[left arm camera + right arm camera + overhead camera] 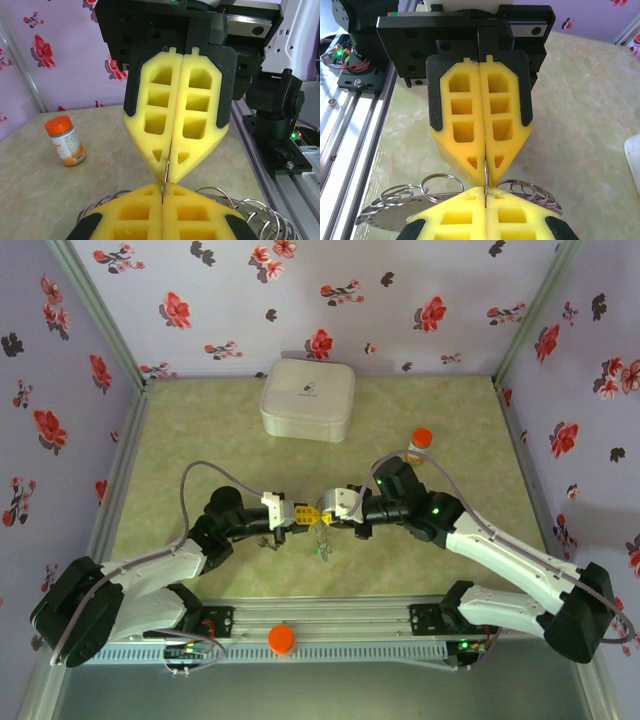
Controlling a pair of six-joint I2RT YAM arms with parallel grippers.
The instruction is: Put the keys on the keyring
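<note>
Left gripper (162, 196), right gripper (486, 197): tip to tip at table centre, jaws of both pressed together on thin metal strip (165, 176).
Right wrist view: keyring (387, 220), flat, loop-edged, beside own fingers.
Top view: green tab (322, 552) hanging just below tips.
Left wrist view: orange-capped bottle (65, 141) upright beyond.
Top view: white case (306, 400) farthest.

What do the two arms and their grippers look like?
The left arm and right arm have white links with black joint housings; a thin grey cable loops along each. Small green lights glow on the right arm. The left gripper and right gripper each have a black body and two yellow fingers with rectangular cut-outs, tapering to a wedge tip.
</note>
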